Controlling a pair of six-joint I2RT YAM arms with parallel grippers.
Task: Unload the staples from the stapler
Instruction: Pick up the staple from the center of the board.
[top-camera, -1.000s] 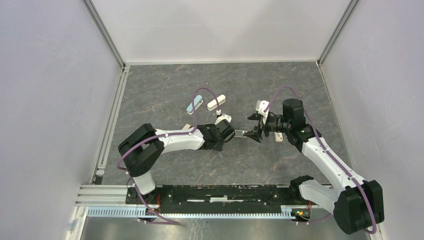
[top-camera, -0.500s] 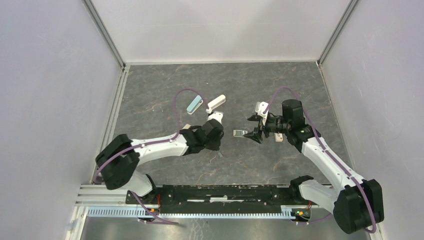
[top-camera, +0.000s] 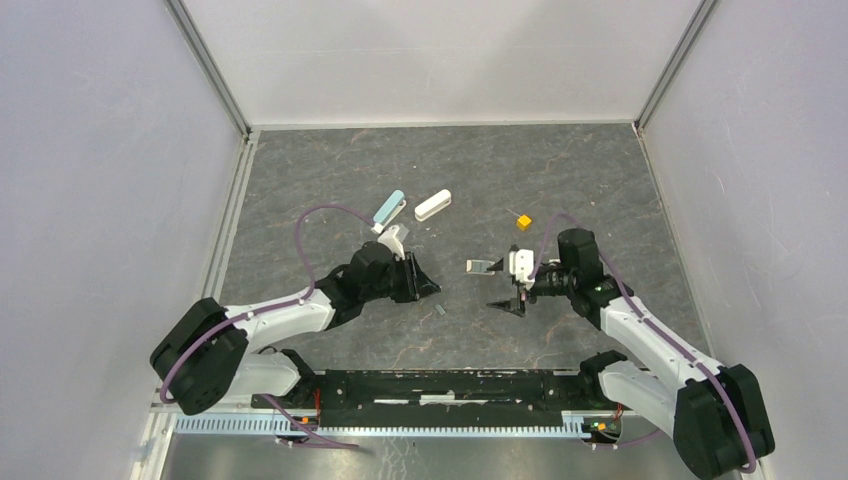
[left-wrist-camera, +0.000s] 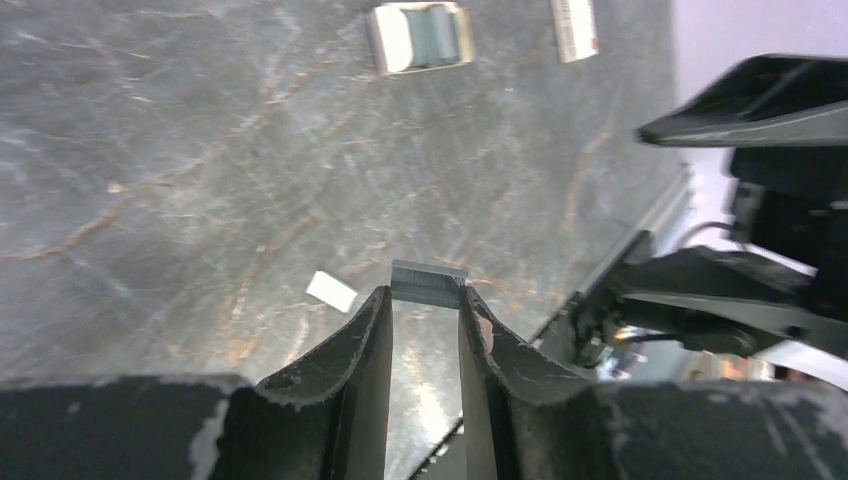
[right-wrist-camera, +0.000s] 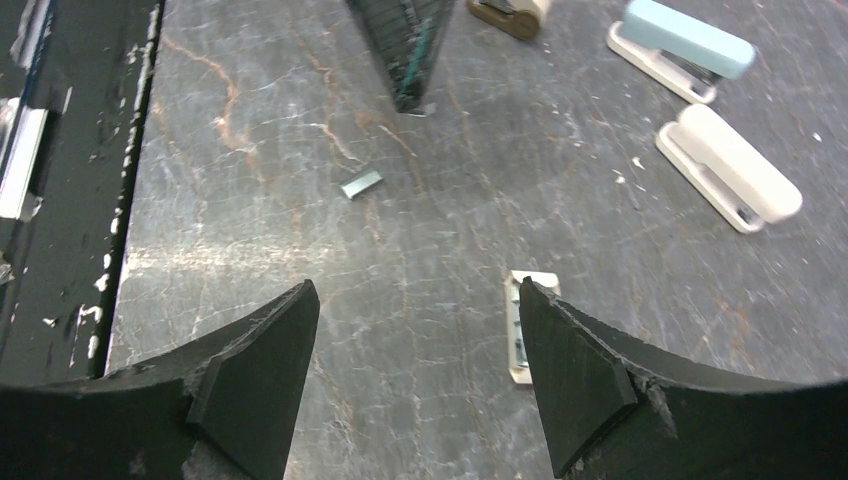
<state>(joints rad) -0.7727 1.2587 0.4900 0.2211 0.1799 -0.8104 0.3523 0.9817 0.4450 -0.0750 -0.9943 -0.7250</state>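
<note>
The staples (top-camera: 440, 310) are a short silvery strip lying on the grey table. They show just past my left fingertips in the left wrist view (left-wrist-camera: 428, 282) and out ahead in the right wrist view (right-wrist-camera: 361, 184). My left gripper (top-camera: 432, 288) (left-wrist-camera: 423, 295) hovers over them, its jaws holding another short strip of staples. My right gripper (top-camera: 503, 285) (right-wrist-camera: 415, 290) stands wide open and empty to the right. A teal stapler (top-camera: 389, 208) (right-wrist-camera: 686, 42) and a white stapler (top-camera: 433, 205) (right-wrist-camera: 730, 168) lie side by side farther back.
A small clear box (top-camera: 483, 266) (left-wrist-camera: 420, 38) (right-wrist-camera: 520, 330) lies by my right gripper's far finger. A yellow cube (top-camera: 524, 222) sits behind the right arm. A white scrap (left-wrist-camera: 331, 291) lies near the staples. The black rail (top-camera: 440, 388) runs along the near edge.
My left arm has drawn back to the left and toward the near edge, away from the right gripper. The right gripper has also pulled back and come lower, uncovering the yellow cube.
</note>
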